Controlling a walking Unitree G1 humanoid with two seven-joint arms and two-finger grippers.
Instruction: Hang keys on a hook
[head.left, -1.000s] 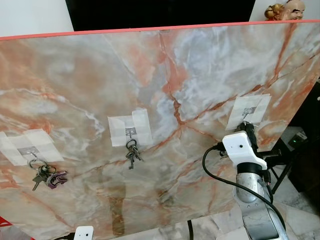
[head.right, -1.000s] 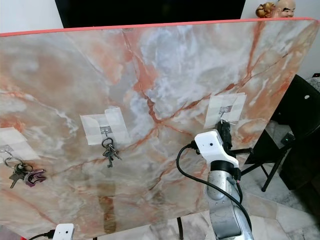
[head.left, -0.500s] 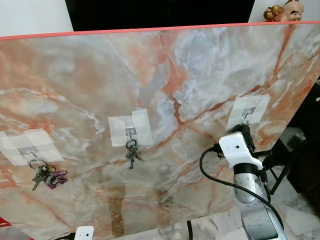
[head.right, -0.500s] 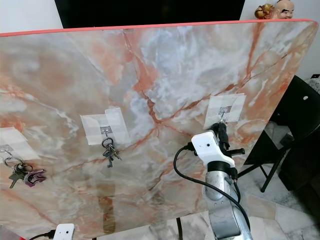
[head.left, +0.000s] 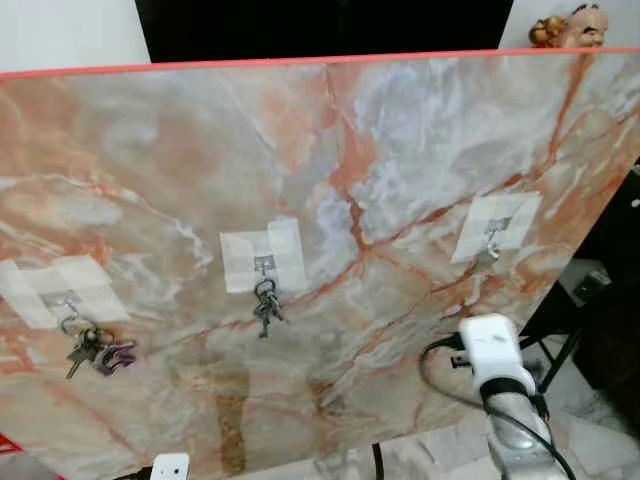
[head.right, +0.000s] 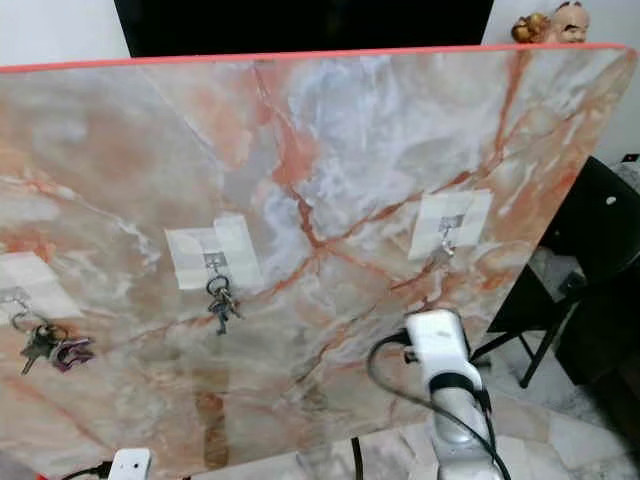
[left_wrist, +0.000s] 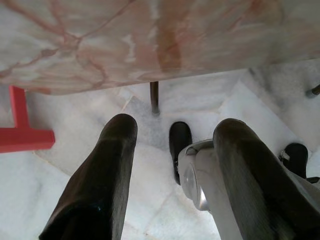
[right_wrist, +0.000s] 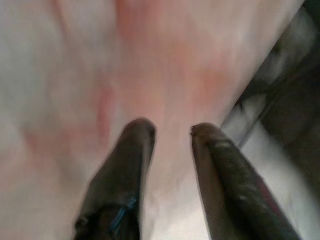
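Lowered right gripper (right_wrist: 170, 131), parted, empty.

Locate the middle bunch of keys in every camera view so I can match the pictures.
Left eye view: middle keys hang from the taped centre hook, left of picture centre.
Right eye view: same keys, further toward the left edge.
Left wrist view: looks at the marble board, its lower edge above the floor.
Right wrist view: close, blurred board surface.
Shared landmark: the marble board.
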